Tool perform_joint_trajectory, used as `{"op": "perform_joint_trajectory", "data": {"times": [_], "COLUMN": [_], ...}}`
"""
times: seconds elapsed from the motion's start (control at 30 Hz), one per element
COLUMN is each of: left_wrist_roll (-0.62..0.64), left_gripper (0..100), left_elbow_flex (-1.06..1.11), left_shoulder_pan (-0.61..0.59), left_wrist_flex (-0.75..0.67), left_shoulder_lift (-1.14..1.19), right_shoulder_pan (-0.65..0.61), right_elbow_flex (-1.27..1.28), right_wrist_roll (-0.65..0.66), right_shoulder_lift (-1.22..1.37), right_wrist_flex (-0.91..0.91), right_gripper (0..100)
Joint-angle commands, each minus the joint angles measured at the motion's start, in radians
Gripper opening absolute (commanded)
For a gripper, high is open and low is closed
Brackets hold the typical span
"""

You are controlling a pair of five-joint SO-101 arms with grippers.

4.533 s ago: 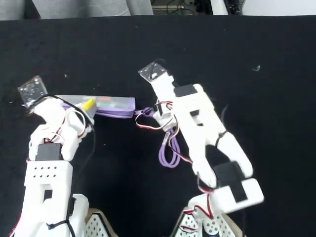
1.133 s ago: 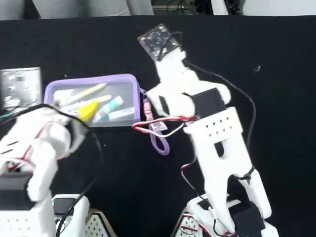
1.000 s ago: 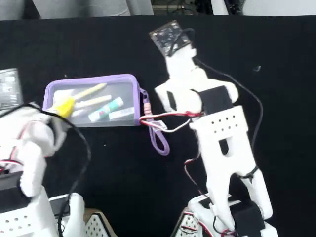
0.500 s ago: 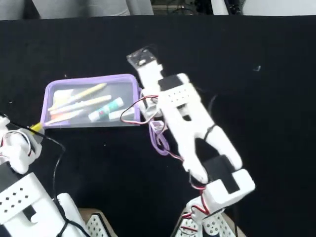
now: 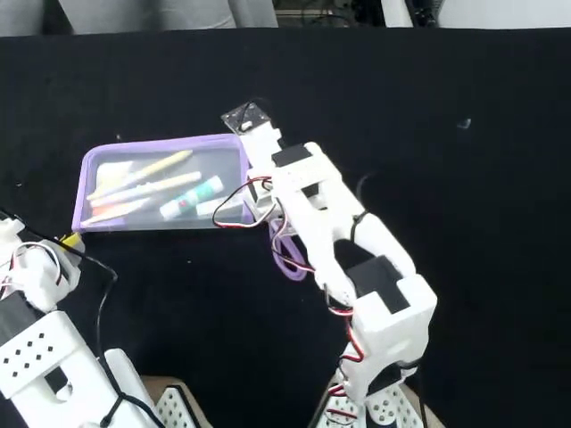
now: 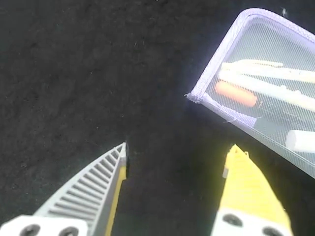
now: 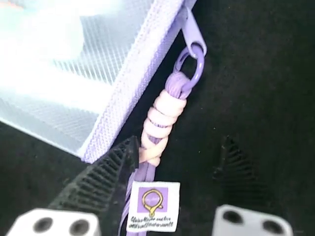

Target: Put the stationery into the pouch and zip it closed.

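Pouch [image 5: 161,141] now laid flat, pens [image 5: 156,166] inside. Your left gripper [image 6: 179,146] has backed off its near corner, jaws wide, empty. Right gripper [image 7: 180,141] has returned, open, astride braided zipper strap [image 7: 162,115]. Zip likely closed; verify.

Your high camera looks down over the table [image 5: 500,178]; both wrist cameras face down, close above it. All three views share the pouch [image 5: 227,169].

L gripper [image 6: 177,150] & R gripper [image 7: 179,145]: jaws apart, prob. only R low.
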Motion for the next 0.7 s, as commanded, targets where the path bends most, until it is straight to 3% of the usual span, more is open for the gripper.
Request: {"op": "perform_joint_trajectory", "data": {"times": [0.0, 0.17, 0.43, 0.67], "left_wrist_roll": [-0.008, -0.008, -0.008, -0.008], "left_gripper": [31, 31, 31, 31], "left_elbow_flex": [0.001, 0.004, 0.004, -0.001], "left_shoulder_pan": [-0.002, -0.002, -0.002, -0.001], "left_wrist_flex": [-0.018, -0.017, -0.014, -0.018], "left_shoulder_lift": [-0.014, -0.014, -0.014, -0.014], "right_shoulder_pan": [-0.014, -0.012, -0.006, 0.117], "right_elbow_flex": [-0.044, -0.105, -0.274, -0.418], "right_wrist_roll": [-0.006, 0.0, 0.002, 0.005], "right_shoulder_lift": [0.005, 0.107, 0.208, 0.125], "right_wrist_flex": [-0.037, -0.038, 0.097, 0.253], "right_gripper": [25.3, 22.4, 0.9, 1.7]}}
